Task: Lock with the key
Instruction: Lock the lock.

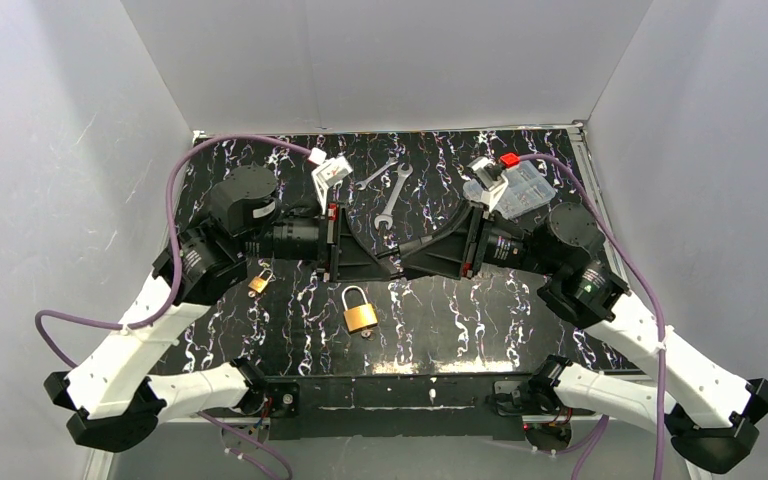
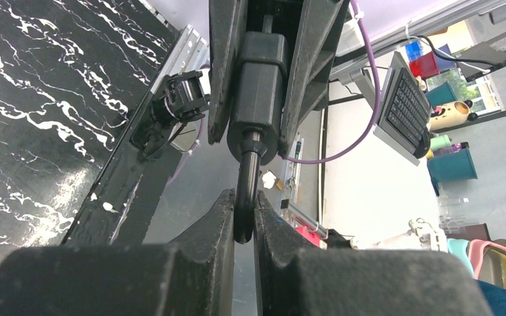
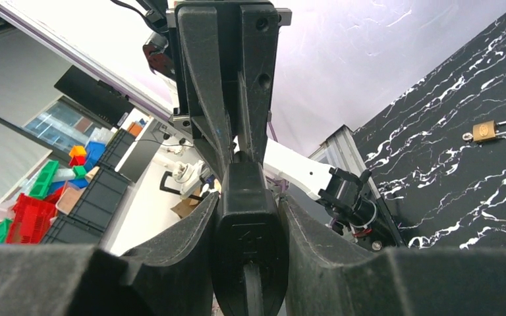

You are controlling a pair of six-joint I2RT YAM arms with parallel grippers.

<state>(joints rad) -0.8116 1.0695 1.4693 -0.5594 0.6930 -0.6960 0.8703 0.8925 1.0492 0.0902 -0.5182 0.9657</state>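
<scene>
Above the middle of the table my two grippers meet tip to tip. My right gripper (image 1: 412,262) (image 3: 247,197) is shut on a black lock body (image 3: 247,227) (image 2: 258,85), its fingers (image 2: 221,72) flanking it in the left wrist view. A round stub sticks out of the lock's end, and from it comes the thin black key (image 2: 244,187). My left gripper (image 1: 388,262) (image 2: 244,201) is shut on the key's flat end. In the top view the lock and key are hidden between the fingertips.
A large brass padlock (image 1: 360,312) lies on the black marbled table (image 1: 440,320) just in front of the grippers. A small brass padlock (image 1: 259,282) (image 3: 491,130) lies under the left arm. Two wrenches (image 1: 388,190) and a clear plastic box (image 1: 522,188) lie at the back.
</scene>
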